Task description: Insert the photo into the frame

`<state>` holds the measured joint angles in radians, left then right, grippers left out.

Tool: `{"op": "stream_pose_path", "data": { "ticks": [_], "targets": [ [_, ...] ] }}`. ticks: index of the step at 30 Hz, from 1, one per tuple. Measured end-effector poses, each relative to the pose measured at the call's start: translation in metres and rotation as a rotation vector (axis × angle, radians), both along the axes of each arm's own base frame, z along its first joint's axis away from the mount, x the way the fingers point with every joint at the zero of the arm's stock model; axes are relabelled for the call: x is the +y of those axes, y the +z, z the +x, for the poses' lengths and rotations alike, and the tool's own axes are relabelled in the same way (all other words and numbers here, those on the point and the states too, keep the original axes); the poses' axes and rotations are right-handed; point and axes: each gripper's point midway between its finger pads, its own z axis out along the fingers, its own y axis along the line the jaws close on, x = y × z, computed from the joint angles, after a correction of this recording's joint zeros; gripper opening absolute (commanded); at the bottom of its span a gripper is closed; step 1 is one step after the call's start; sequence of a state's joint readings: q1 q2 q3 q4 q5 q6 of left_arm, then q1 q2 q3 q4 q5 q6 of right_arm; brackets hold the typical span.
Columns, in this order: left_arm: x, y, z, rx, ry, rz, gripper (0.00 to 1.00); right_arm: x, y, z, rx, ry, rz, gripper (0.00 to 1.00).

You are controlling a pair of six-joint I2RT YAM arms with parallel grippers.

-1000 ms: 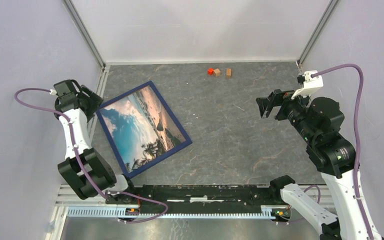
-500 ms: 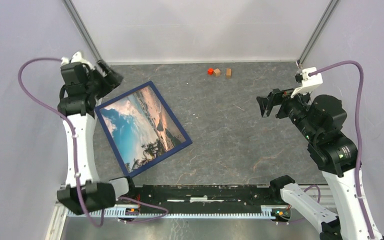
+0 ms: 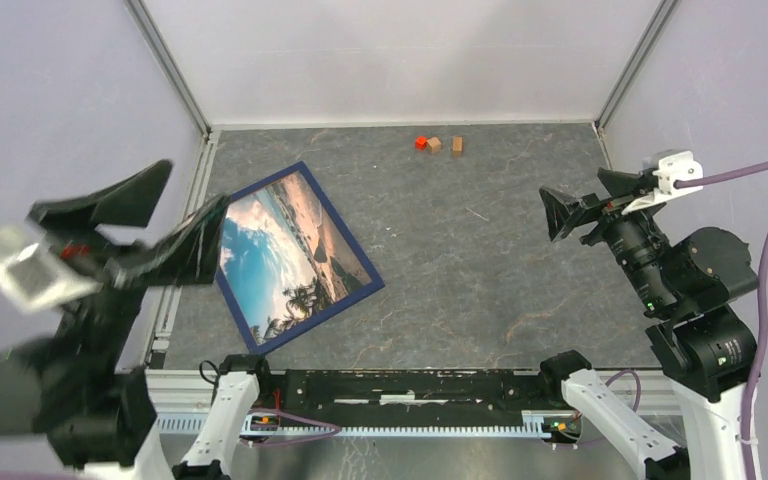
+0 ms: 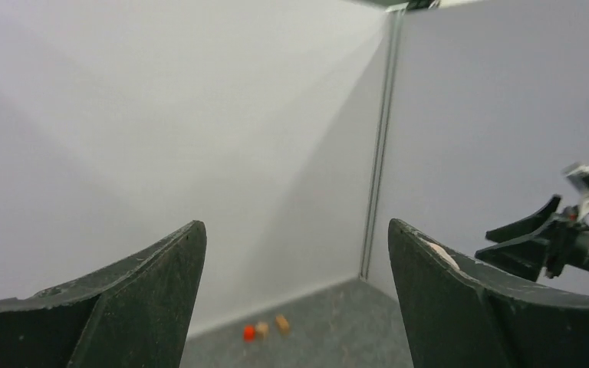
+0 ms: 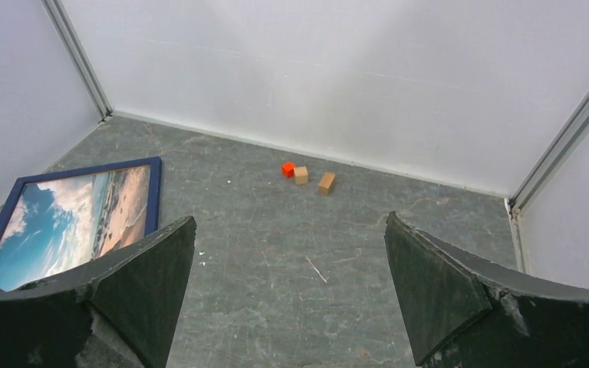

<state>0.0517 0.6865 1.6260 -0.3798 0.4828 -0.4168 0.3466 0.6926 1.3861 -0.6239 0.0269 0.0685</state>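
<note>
Table (image 3: 480, 250) first: grey marbled top, white walls on three sides.

Left arm (image 3: 55, 385) is moving right up near the top cam, so it looks huge and smeary there. The left jaws are spread wide w/ nothing between them. That side's wrist cam just looks through the gap at the far corner of the walls. One finger (image 3: 188, 250) overlaps the left corner of the frame (image 3: 371, 283) in the top view. It looks to be up in the air, not touching, tho I can't be sure thru that blur.

Right arm (image 3: 680, 290) is over the right side of the table. The right jaws are also wide open and empty, pointing in toward the middle.

The frame lies flat on the left half of the table, dark blue side up, turned at an angle to the table edges. The photo (image 3: 280, 250) sits inside the rails, pic side up, blue sky end toward the left wall and the sandy end toward the middle.

Smallest stuff: red block (image 3: 421, 143) by the back wall, a tan block (image 3: 434, 145) just beside it, and a 2nd tan block (image 3: 457, 144) a bit further right. All 3 are well apart from the frame.
</note>
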Motion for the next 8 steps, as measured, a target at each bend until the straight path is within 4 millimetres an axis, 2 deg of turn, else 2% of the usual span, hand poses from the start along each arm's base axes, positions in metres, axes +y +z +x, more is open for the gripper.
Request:
{"op": "stream_pose_path", "data": {
  "ticks": [1,4,6,8],
  "targets": [
    [-0.001,0.015,-0.025,-0.082,0.000,0.004,0.94,-0.001,0.002,-0.001,-0.010,0.000,0.000,0.98],
    [-0.004,0.041,-0.070,-0.227,0.000,0.011,0.94,-0.003,0.009,-0.006,-0.038,-0.005,0.007,0.98],
    [-0.004,0.049,-0.082,-0.268,0.001,0.013,0.94,-0.006,0.014,-0.010,-0.064,-0.010,0.015,0.98],
    [-0.004,0.051,-0.084,-0.280,-0.002,0.013,0.94,-0.012,0.021,-0.017,-0.096,-0.026,0.025,0.98]
  ]
}}
